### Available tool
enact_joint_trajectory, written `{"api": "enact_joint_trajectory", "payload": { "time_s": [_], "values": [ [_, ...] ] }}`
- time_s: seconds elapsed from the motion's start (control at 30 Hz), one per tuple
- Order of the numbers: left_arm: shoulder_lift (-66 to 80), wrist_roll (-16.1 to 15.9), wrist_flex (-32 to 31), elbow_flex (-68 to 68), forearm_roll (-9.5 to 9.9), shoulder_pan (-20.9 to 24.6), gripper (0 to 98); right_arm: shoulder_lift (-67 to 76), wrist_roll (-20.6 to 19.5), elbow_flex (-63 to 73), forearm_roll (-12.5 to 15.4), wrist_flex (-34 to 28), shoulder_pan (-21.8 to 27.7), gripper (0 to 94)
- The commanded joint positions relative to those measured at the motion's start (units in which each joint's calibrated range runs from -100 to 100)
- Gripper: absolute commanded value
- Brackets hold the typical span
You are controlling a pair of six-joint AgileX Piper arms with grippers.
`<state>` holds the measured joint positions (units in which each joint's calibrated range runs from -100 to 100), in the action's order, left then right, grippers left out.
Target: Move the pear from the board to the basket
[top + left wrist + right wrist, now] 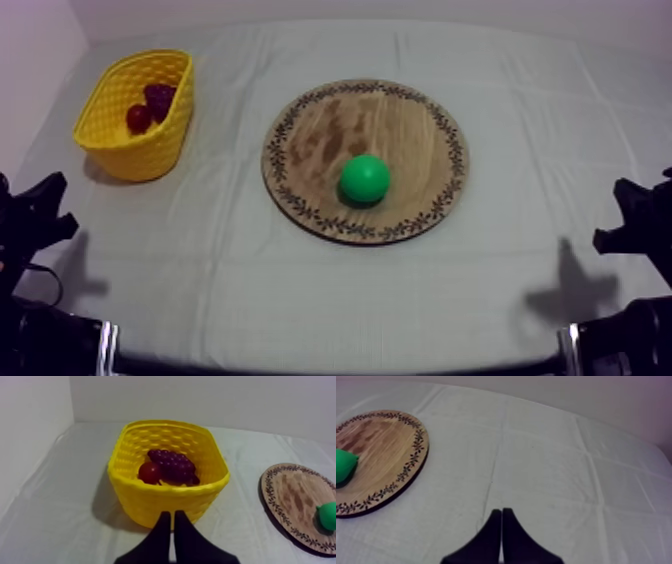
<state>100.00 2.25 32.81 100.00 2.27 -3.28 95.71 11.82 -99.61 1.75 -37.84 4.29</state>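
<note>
The only marking in sight is decoration. A ring of small dark leaf sprigs is running round the rim of the round wooden board [320,130], with streaky brown grain inside it.

The pear [364,179] is sitting on that board, a little nearer than its middle, touching nothing else. It is showing as bright, even green with a smooth, slightly shiny skin. From above it is looking almost round. From the right wrist view the pear [343,465] is narrowing to a blunt tip that is pointing across the board [386,456].

The board is lying in the middle of the grey-white cloth [300,290]. The yellow basket [150,155] is standing at the far left, well apart from the board. Inside it a dark bunch of grapes [159,97] and a small red fruit [138,118] are lying side by side, touching.

The left gripper [173,513] is hovering at the near left, facing the near wall of the basket [150,501], its two black fingers pressing together into a narrow wedge with nothing between them. The right gripper [501,511] is hanging at the near right over bare cloth with the board off to its left. Its fingers are likewise closing on nothing. In the top view the left gripper [40,215] and the right gripper [630,215] are sitting low at the table's sides, far from the pear.
</note>
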Motion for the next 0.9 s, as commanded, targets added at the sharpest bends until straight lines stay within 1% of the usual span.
{"api": "enact_joint_trajectory", "payload": {
  "time_s": [0.0,0.77,0.8,0.87],
  "values": [
    [0.00,-0.27,0.34,-0.11,0.10,0.06,0.0,0.05,-0.03,-0.05,-0.02,0.10,-0.01,0.5],
    [0.00,-1.25,1.19,-0.41,0.13,-0.03,0.0,0.05,-0.03,-0.05,-0.02,0.10,-0.01,0.5],
    [0.00,-1.30,0.89,-0.45,0.23,-0.29,0.0,0.05,-0.03,-0.05,-0.02,0.10,-0.01,0.5],
    [-0.69,-0.44,-0.08,-0.66,1.46,-1.00,0.0,0.05,-0.03,-0.05,-0.02,0.10,-0.01,0.5]
  ]
}}
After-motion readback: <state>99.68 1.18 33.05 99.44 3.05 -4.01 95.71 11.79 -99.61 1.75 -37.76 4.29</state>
